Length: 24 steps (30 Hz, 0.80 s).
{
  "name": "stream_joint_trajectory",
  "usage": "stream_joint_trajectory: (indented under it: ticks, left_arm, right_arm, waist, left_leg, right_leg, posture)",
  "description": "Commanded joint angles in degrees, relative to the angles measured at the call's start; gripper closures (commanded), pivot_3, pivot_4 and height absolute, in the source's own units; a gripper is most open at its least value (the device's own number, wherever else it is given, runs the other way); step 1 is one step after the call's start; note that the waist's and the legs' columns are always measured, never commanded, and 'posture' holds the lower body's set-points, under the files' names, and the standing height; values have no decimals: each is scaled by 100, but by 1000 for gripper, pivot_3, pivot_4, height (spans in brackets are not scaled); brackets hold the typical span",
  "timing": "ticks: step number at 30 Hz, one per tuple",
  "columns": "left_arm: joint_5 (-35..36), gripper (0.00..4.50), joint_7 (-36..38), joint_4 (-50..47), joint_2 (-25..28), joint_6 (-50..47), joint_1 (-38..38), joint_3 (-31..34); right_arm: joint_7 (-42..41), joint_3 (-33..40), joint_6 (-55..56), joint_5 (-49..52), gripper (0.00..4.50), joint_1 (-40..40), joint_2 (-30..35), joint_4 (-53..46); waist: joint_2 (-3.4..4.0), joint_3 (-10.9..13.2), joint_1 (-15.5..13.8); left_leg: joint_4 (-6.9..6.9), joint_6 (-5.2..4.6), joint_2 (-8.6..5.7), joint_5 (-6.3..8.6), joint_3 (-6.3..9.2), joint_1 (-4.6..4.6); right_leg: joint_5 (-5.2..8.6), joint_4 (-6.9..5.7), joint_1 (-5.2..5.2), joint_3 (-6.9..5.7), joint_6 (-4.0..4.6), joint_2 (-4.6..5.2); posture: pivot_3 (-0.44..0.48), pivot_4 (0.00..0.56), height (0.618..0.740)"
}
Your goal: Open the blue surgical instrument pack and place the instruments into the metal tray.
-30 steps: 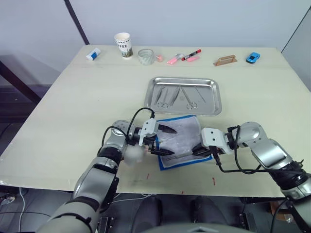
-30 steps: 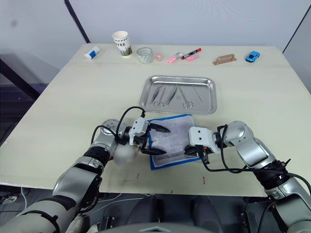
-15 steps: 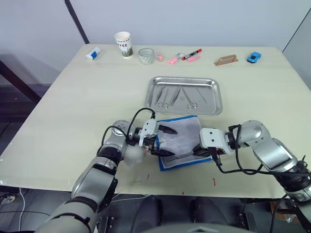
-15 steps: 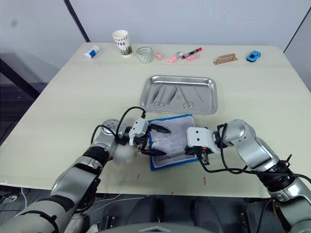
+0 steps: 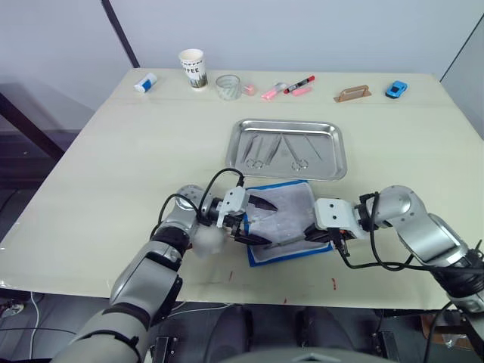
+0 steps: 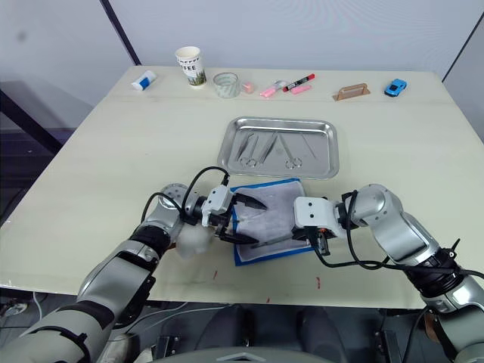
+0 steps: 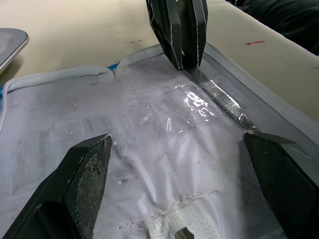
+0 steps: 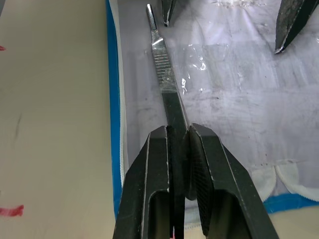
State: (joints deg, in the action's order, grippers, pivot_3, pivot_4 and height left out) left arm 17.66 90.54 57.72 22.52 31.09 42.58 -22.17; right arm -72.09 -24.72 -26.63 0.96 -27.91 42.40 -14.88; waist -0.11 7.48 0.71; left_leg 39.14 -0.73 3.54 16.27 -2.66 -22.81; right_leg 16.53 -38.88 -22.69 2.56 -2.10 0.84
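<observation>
The blue surgical instrument pack point(image 5: 283, 223) lies open near the table's front edge, pale lining up. My right gripper point(image 8: 177, 130) is shut on one slim silver instrument point(image 8: 164, 79), which lies flat along the pack's front border. From the pack's left side, my left gripper point(image 7: 177, 139) stands open over the lining, with nothing between its fingers. Its lower fingertip is close to the far end of that instrument. Behind the pack sits the metal tray point(image 5: 333, 170), holding several silver instruments point(image 5: 261, 151).
Along the far edge stand a paper cup point(image 5: 192, 68), a glass point(image 5: 227, 87), pink and red markers point(image 5: 291, 85), a tan handle-shaped thing point(image 5: 352, 94), a blue toy car point(image 5: 394, 90) and a white tube point(image 5: 145, 83). A white lump point(image 5: 208, 240) lies by my left wrist.
</observation>
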Motion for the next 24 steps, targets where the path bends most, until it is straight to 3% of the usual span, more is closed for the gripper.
stream_joint_trajectory:
  ticks: [1, 24]
  left_arm:
    - [-328, 0, 196, 378, 50, 41, -290, -366]
    - [-383, 0, 196, 450, 27, 83, -300, -300]
  right_arm:
    - [15, 223, -24, 110, 4478, -194, 68, -268]
    - [109, 574, -19, 359, 4478, -136, 575, -489]
  waist:
    - [0, 0, 0]
    - [0, 0, 0]
  left_leg:
    - [0, 0, 0, 0, 0, 0]
    - [0, 0, 0, 0, 0, 0]
  right_leg:
    - [0, 0, 0, 0, 0, 0]
    - [0, 0, 0, 0, 0, 0]
  posture:
    - [0, 150, 718]
    - [0, 150, 718]
